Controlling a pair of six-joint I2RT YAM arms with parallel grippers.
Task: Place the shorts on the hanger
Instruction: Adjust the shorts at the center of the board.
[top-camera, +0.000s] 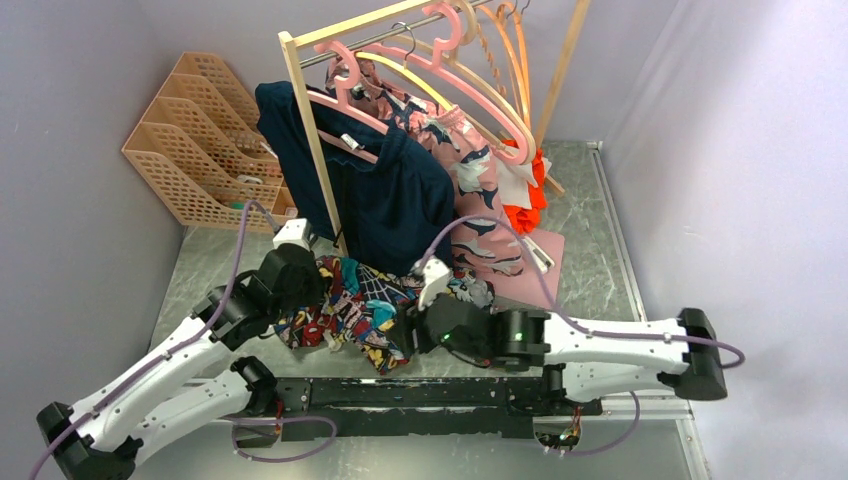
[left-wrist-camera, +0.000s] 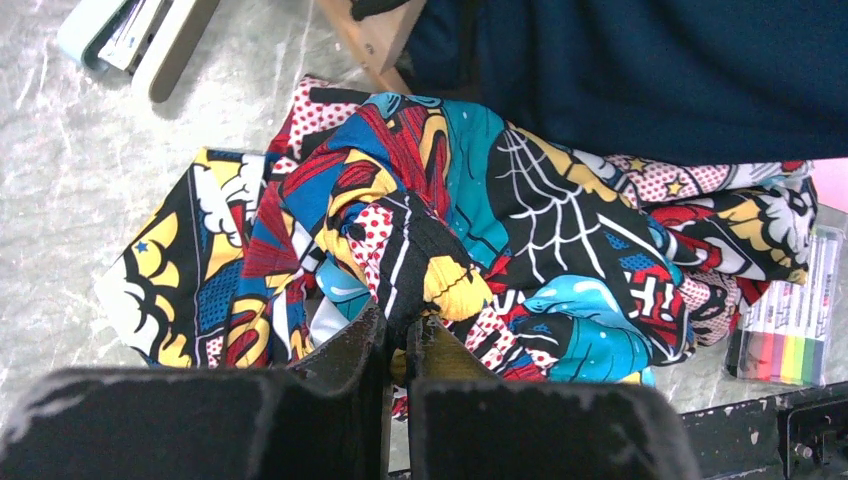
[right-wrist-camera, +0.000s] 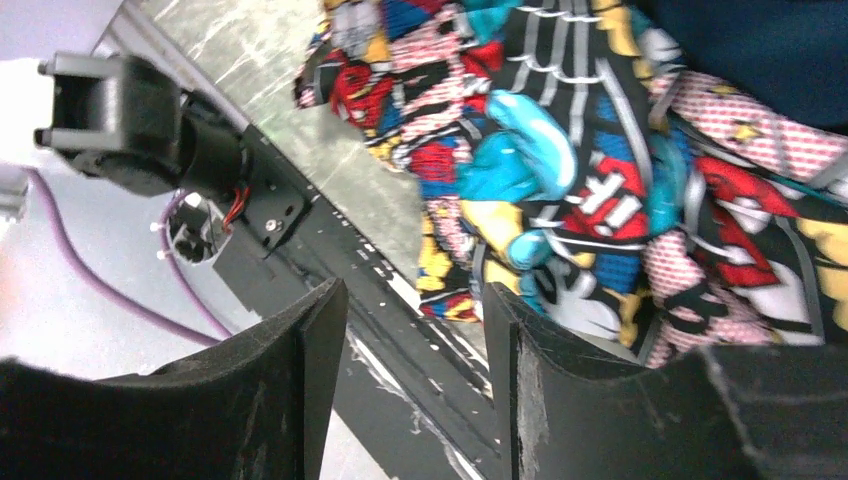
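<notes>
Currently you are clamping a fold of the shorts (left-wrist-camera: 520, 200) in the left gripper (left-wrist-camera: 400, 335), while the right gripper (right-wrist-camera: 415, 300) is hanging released, fingers spread, at their edge.

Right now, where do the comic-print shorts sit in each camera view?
Top external: the shorts lie crumpled, slightly left of and below centre.
Left wrist: they fill the middle, a fold pinched in the left claw.
Right wrist: upper right of the picture.
Shared landmark: the navy garment, just beyond the shorts in every view.
</notes>
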